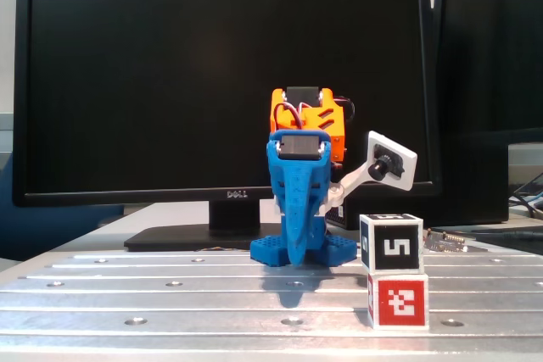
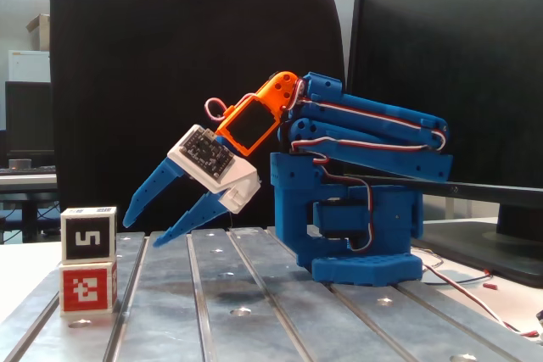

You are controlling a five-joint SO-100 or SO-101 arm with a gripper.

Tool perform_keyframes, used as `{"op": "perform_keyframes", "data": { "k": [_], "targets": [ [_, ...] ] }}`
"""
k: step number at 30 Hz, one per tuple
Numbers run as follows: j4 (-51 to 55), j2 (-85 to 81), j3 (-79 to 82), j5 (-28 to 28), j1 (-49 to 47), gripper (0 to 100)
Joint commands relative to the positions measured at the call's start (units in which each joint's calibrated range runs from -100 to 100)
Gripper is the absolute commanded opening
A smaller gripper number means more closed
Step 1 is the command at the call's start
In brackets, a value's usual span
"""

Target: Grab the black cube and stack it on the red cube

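The black cube [image 2: 88,233] sat squarely on the red cube [image 2: 87,287], at 8 o'clock of the arm's base [image 2: 361,235] in a fixed view. The gripper [image 2: 142,234] hung apart from the stack, fingers [image 2: 153,195] spread wide, holding nothing

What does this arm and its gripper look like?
The arm is blue printed plastic with an orange wrist section. The gripper has two tapered blue fingers, with a white camera mount beside them. Red, white and black cables run along the links.
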Motion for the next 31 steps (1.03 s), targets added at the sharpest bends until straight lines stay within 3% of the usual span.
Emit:
{"op": "perform_keyframes", "data": {
  "k": [1, 9, 31],
  "targets": [
    [2.7, 0.4, 0.1, -0.1, -0.2, 14],
    [11.3, -0.4, 0.1, -0.1, -0.4, 14],
    [11.4, 0.3, 0.1, -0.1, -0.4, 13]
  ]
}}
